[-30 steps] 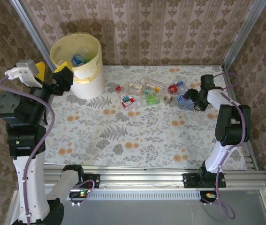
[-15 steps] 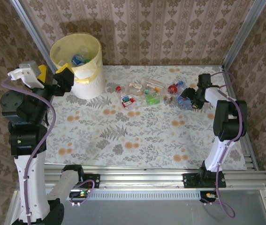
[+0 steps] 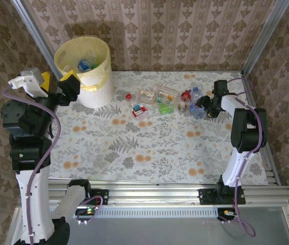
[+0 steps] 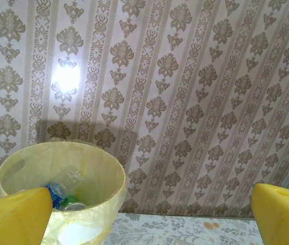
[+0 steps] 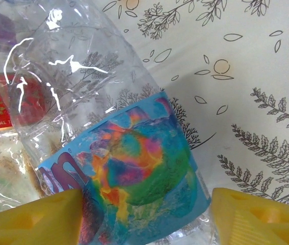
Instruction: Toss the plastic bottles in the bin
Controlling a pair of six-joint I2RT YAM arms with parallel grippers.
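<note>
The bin [image 3: 97, 92], pale yellow with a liner, stands at the far left and holds several plastic bottles [image 3: 86, 63]. It also appears in the left wrist view as bin [image 4: 108, 178] with bottles [image 4: 62, 193] inside. My left gripper [image 3: 65, 81] hovers open and empty beside its rim, seen as left gripper [image 4: 152, 204]. More bottles [image 3: 157, 102] lie in a row on the mat. My right gripper [image 3: 204, 106] is low at the row's right end. A clear bottle with a blue label [image 5: 134, 168] lies between the open right gripper [image 5: 147, 209]; the left finger touches it.
A red-labelled bottle [image 5: 1, 102] lies just left of the blue-labelled one. Metal frame posts [image 3: 259, 35] and papered walls close the back and sides. The floral mat [image 3: 149, 148] stretches bare toward the near rail.
The right gripper has crept left onto the end bottle and its fingers have narrowed around it. The left arm has barely shifted.
</note>
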